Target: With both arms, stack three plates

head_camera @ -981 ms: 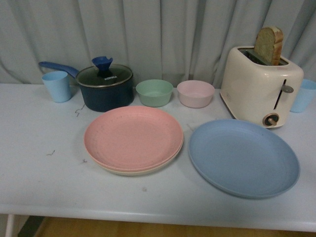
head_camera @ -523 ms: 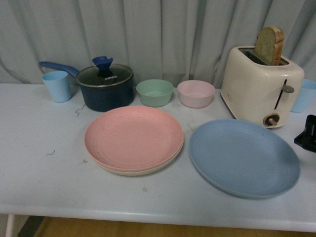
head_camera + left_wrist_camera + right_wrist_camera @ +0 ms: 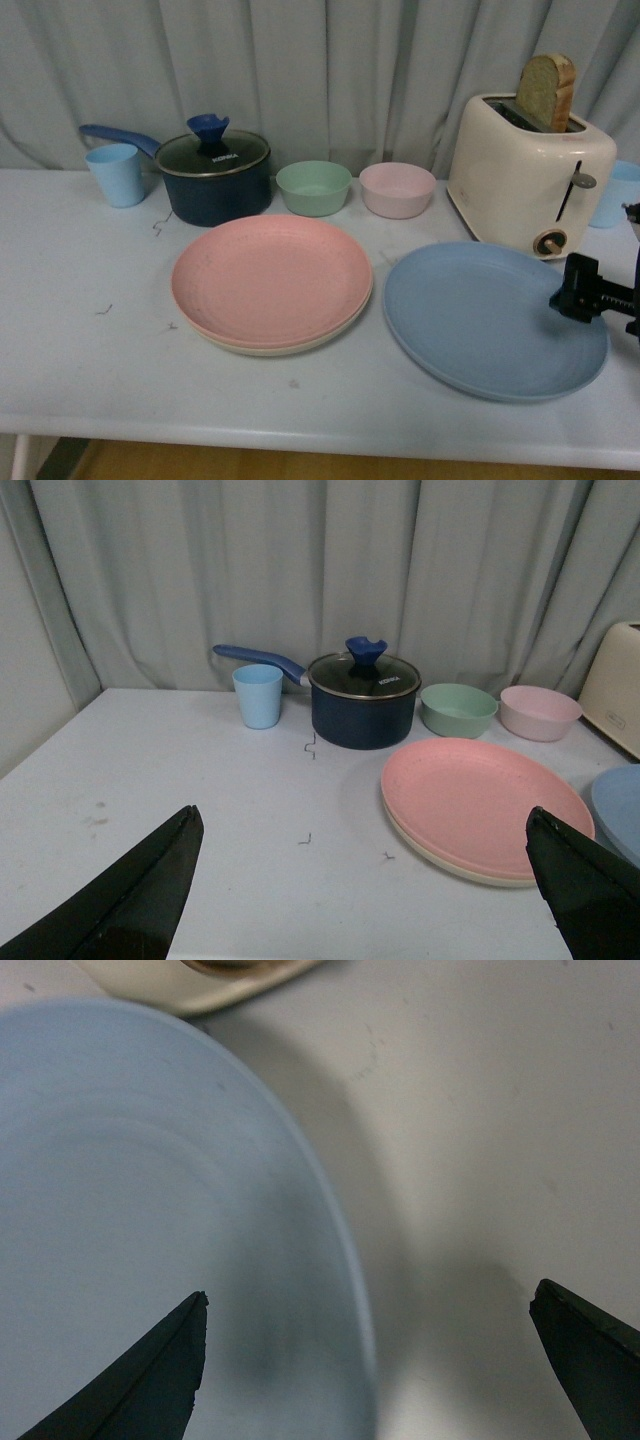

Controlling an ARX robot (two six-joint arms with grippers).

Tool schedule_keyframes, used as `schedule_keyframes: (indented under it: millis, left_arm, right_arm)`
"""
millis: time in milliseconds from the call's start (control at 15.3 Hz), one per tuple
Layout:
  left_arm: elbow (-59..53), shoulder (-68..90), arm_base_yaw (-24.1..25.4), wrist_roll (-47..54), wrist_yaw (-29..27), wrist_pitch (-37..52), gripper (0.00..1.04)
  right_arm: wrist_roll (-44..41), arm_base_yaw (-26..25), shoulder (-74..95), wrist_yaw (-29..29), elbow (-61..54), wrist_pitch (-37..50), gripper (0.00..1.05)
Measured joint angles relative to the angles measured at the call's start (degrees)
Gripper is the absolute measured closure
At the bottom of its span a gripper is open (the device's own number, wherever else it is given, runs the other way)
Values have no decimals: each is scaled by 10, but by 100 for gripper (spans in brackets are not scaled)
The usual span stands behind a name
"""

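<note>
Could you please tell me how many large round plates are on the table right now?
3. The pink matte round plate lies on the cream round plate, whose rim alone shows; the blue matte round plate sits apart, before the cream toaster.

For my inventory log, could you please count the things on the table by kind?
Plates: 3 (pink plate, cream plate, blue plate)
Bowls: 2 (green bowl, pink bowl)
Cups: 2 (left cup, right cup)
Pot: 1
Toaster: 1
Bread slice: 1
Total: 10
</note>
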Motion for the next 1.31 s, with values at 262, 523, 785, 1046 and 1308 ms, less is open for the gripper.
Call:
schedule_keyframes:
  millis: [262,523,785,1046,1308]
  left_arm:
    - [0,0,0,0,0,0,7]
    - [0,0,0,0,0,0,7]
    - [0,0,0,0,0,0,7]
    - [0,0,0,0,0,0,7]
    - [0,0,0,0,0,0,7]
  right_arm:
    - [-6,11,6,29,-6,3,21]
    - [-1,16,6,24,-31,33,74]
    - [22,-2,-2,-8,-31,41,101]
    - [24,-7,-26,-14,-40,40,101]
    - [18,-33,-74,-28,-81,54,101]
